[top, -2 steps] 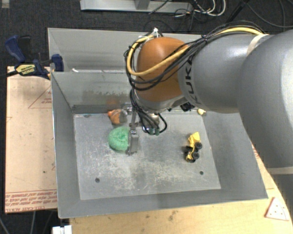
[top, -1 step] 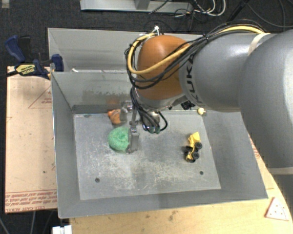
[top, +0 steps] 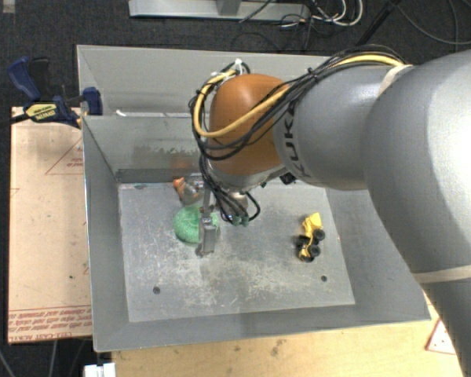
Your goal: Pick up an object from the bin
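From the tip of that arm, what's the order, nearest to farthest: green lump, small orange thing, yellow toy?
1. green lump, right beside the gripper, on the view's left.
2. small orange thing, up near the back wall.
3. yellow toy, off towards the view's right.

I'm watching a robotics lab.
An industrial arm [top: 392, 124] is hanging over a metal bin [top: 102, 234], cables [top: 339, 2] trailing on carpet [top: 78, 6].
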